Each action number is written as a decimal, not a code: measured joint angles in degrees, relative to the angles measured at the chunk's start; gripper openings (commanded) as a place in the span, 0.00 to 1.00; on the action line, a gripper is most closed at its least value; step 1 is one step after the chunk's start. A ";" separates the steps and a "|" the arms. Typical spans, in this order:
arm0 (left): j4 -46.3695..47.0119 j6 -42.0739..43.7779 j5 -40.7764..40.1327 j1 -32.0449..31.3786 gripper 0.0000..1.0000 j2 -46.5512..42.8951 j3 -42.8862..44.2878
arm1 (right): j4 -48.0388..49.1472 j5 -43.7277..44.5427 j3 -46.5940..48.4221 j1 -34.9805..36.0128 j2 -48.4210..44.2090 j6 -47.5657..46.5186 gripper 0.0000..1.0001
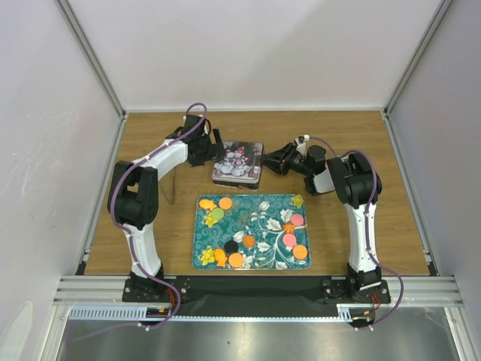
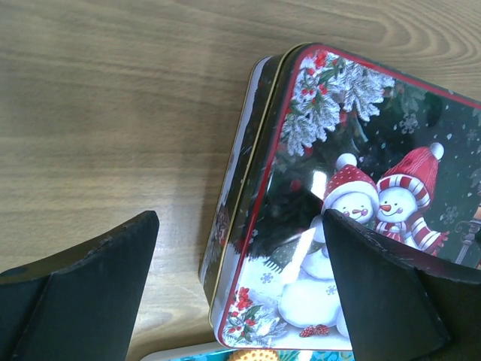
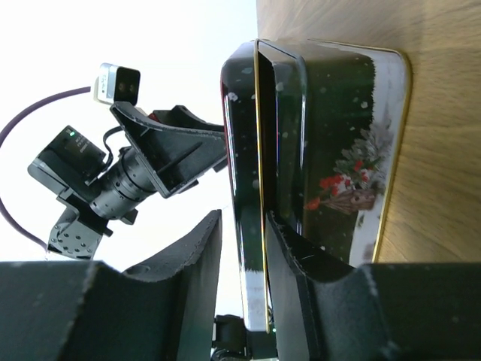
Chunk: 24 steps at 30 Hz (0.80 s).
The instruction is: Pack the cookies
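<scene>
Top external showed the cookies (image 1: pixel 248 241) scattered on a tray (image 1: pixel 264 226) toward the bench's near edge, with the tin (image 1: pixel 237 163) just behind it. The left gripper (image 1: pixel 219 150) gaped wide over the tin's side nearest the bench's left edge. The right gripper (image 1: pixel 267 161) sat narrow astride the opposite rim, and whether it was clamped was unclear.

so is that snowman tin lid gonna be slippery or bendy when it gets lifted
Probably stiff: the tin lid looks like pressed metal with a rolled rim. Likely slippery: its gloss shows reflections, and the right gripper sits astride only its thin edge. Held at one side, it may tilt or bind.
</scene>
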 measured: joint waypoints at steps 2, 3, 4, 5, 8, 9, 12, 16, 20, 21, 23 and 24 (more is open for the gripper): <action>-0.61 0.66 -0.52 -0.31 0.97 0.50 1.07 | 0.31 -0.17 -0.83 -0.52 -0.46 -0.28 0.37; -0.81 0.79 -0.68 -0.42 0.97 0.70 1.49 | 0.42 -0.20 -1.20 -0.76 -0.70 -0.48 0.37; -1.07 1.18 -0.76 -0.55 0.97 0.96 1.97 | 0.42 -0.20 -1.57 -0.96 -0.90 -0.70 0.37; -1.31 1.51 -0.83 -0.68 0.97 1.18 2.34 | 0.37 -0.22 -1.88 -1.16 -0.96 -0.90 0.39; -1.95 2.34 -0.98 -0.87 0.97 1.68 3.15 | -0.22 -0.20 -2.47 -1.49 -1.07 -1.88 0.39; -2.10 2.51 -1.03 -0.92 0.97 1.79 3.28 | -0.63 -0.20 -2.64 -1.51 -1.18 -2.21 0.40; -2.49 3.21 -1.20 -1.01 0.97 1.86 3.65 | -2.29 -0.15 -2.97 -1.75 -1.77 -3.67 0.40; -3.08 3.82 -1.38 -1.42 0.97 2.23 4.48 | -5.57 -0.09 -3.06 -1.86 -3.65 -6.16 0.43; -3.56 4.52 -1.62 -2.08 0.97 2.93 5.66 | -8.61 0.15 -3.06 -1.86 -5.81 -8.92 0.50; -3.74 4.66 -1.73 -2.21 0.97 2.99 5.84 | -9.75 0.42 -3.04 -1.84 -6.36 -9.88 0.51; -3.98 4.72 -1.79 -2.38 0.96 3.21 6.25 | -12.79 0.96 -2.78 -1.84 -7.43 -11.72 0.56; -4.11 4.72 -1.79 -2.45 0.96 3.37 6.45 | -14.95 1.20 -2.36 -1.81 -8.00 -13.14 0.58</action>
